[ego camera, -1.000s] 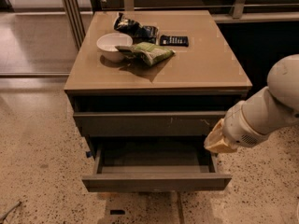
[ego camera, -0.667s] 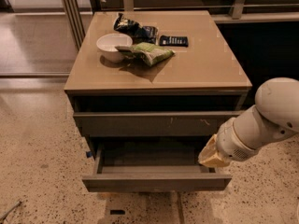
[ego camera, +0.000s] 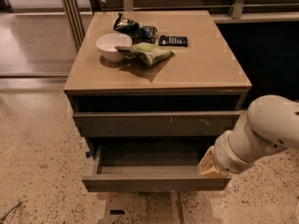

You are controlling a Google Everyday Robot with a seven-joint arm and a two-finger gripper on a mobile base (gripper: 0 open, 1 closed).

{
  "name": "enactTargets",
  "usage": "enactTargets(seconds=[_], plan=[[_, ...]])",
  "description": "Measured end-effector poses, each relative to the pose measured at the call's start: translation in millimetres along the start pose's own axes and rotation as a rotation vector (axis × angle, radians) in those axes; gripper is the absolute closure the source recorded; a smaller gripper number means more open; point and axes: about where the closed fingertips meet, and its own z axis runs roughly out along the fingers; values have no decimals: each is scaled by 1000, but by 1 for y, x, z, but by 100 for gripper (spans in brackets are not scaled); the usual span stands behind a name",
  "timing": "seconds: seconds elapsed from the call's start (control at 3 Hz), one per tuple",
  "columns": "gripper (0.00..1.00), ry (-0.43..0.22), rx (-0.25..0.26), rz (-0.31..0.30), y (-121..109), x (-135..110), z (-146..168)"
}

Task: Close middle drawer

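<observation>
The middle drawer [ego camera: 154,182] is pulled out of the cabinet, with a plain grey-brown front and a dark empty interior [ego camera: 152,154]. Above it sits a similar drawer front [ego camera: 156,123] with small pale scratch marks, nearly flush with the cabinet. My white arm [ego camera: 261,134] comes in from the right. Its tan gripper end [ego camera: 208,164] sits at the open drawer's right front corner, just above the front panel's top edge. The arm hides most of the gripper.
The cabinet top [ego camera: 205,64] holds a white bowl [ego camera: 113,46], a green snack bag [ego camera: 147,53], a dark snack bag [ego camera: 135,30] and a small black packet [ego camera: 173,40]. Speckled floor [ego camera: 37,162] lies around the cabinet. A dark wall stands at the right.
My arm has moved down and to the left, bringing the gripper end closer to the open drawer's right front corner. The drawer has not visibly moved.
</observation>
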Motion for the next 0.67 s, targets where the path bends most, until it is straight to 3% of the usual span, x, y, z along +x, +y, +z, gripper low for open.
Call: enactTargets(seconds=[0.33,0.67], plan=[[100,21,-11,-37,16,43,62],[100,-14,-37,-49,21,75,134]])
